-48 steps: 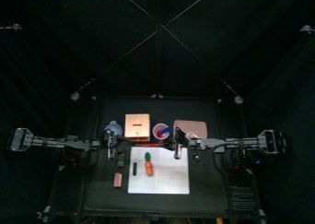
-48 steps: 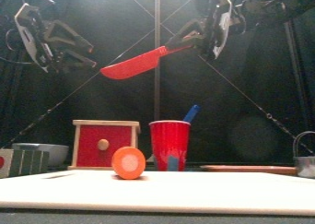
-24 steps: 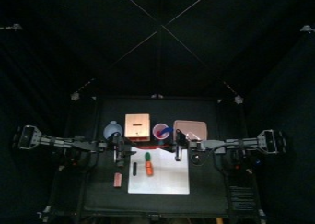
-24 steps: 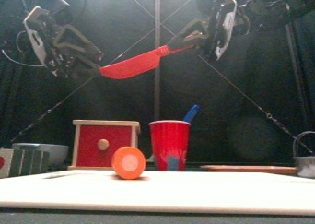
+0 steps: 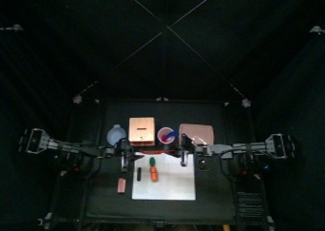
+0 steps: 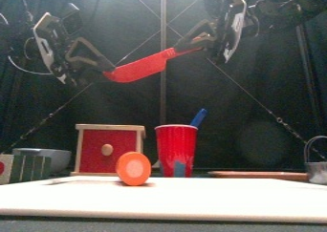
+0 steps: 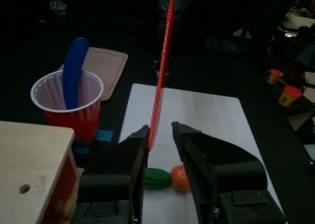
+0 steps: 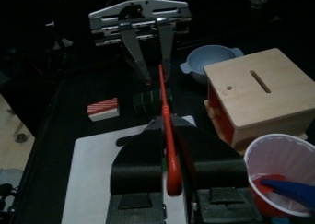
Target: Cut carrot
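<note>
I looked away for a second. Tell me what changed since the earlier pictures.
The left gripper has moved in toward the tip of the red knife, its jaws now either side of the blade but not visibly gripping it. The right gripper stays shut on the knife, held where it was; the carrot and white board are unchanged.
</note>
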